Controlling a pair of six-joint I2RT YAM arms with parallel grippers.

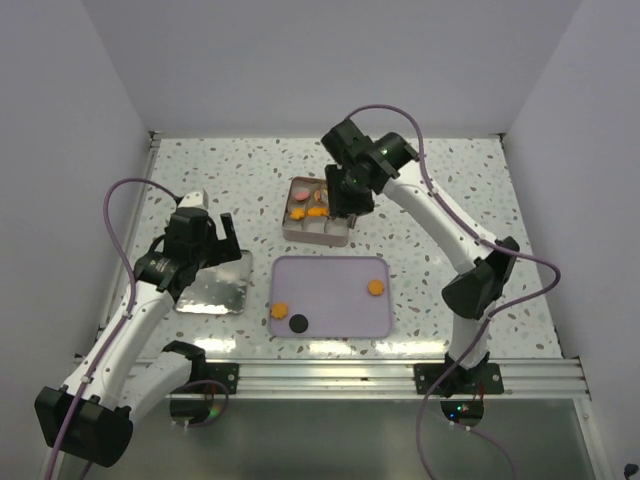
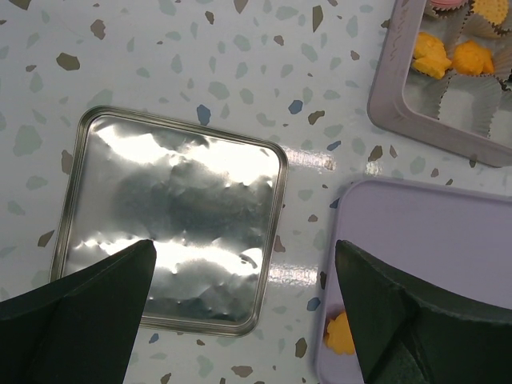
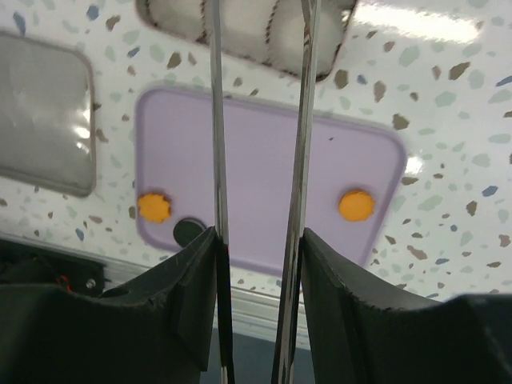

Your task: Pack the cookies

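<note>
Tabletop (image 1: 450, 190) — lavender tray (image 1: 330, 285) right of left fingers (image 2: 88, 312). Lid (image 2: 176, 200) under left fingers, spread wide, empty. Tin (image 1: 292, 228) under right fingers (image 3: 215, 120) — narrow gap, gripping tweezers. Three cookies (image 1: 280, 309) on tray, rest in tin.

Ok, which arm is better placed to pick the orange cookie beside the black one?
Probably left: the left pincer, open, hovers close to that orange cookie; the right pincer, gripping tweezers, sits over the tin.

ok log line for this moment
left pincer: open above lid | right pincer: over tin | tray: two orange cookies, one black cookie
</note>
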